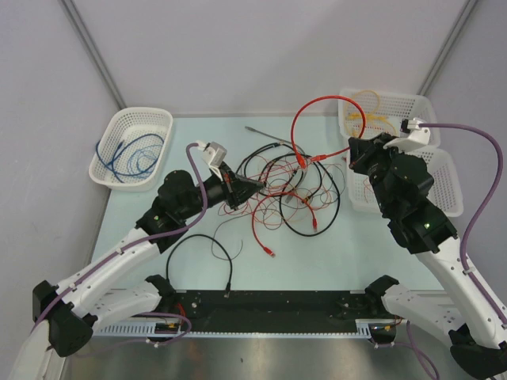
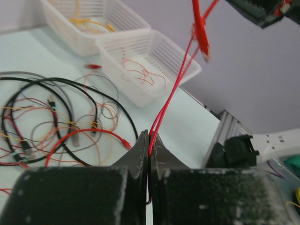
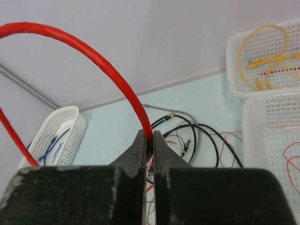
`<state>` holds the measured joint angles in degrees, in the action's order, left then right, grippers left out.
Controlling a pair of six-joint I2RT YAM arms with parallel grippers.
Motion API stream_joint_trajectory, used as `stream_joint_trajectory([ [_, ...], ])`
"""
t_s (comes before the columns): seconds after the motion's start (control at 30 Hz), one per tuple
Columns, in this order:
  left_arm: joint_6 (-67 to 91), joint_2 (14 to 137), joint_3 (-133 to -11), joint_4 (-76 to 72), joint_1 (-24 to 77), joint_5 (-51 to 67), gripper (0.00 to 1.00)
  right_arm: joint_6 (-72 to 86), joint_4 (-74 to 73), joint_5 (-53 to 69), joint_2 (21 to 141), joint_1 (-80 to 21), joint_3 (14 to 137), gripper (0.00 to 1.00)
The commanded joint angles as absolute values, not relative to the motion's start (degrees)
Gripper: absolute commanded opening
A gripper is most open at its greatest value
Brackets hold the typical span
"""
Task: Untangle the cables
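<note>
Cables [image 1: 277, 186] are noted in a loose tangle at the middle of the table [image 1: 356, 253], between the two arms. Thin red and orange-yellow strands are looped over and under heavier black rings, with small plug ends showing here and there.

Left gripper [image 2: 149, 139] – jaws are pressed together, and a thin red wire [image 2: 169, 96] is pinched between the tips. The wire is seen running doubled and taut from the jaws, up and to the right toward a red plug [image 2: 202, 40] hanging in the air. From above, this gripper is placed at the left edge of the tangle.

Right gripper [image 3: 148, 138] – jaws are closed on a thick red cable [image 3: 93, 50], which arches up and over to the left from the tips. From above, the arch is seen lifted off the table at the far right of the tangle, just beside the far right basket [image 1: 388, 93].

One black cable [image 1: 202, 249] is laid apart from the heap, near the front edge, left of centre. A short red cable [image 1: 261, 229] is trailed out of the heap toward the front, with a plug at its end.

A yellow cable [image 1: 383, 121] is coiled in the far right basket. A red strand [image 2: 140, 75] is seen in the near right basket [image 1: 451, 190]. A blue cable [image 1: 131, 154] is held in the left basket [image 1: 107, 131].
</note>
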<state>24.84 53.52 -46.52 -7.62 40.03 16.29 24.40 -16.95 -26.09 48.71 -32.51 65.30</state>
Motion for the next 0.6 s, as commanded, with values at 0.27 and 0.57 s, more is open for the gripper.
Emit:
stream_joint_trajectory([
  [0.27, 28.48, 57.56, -45.0, -21.88, 44.55, 32.43, 0.0, 24.53, -10.38, -27.5, 55.46, -41.2, 67.32, 0.0],
  [0.57, 26.9, 61.08, -51.23, -21.8, 46.58, 31.38, 0.0, 25.05, -13.18, -27.33, 58.27, -42.71, 67.24, 0.0],
])
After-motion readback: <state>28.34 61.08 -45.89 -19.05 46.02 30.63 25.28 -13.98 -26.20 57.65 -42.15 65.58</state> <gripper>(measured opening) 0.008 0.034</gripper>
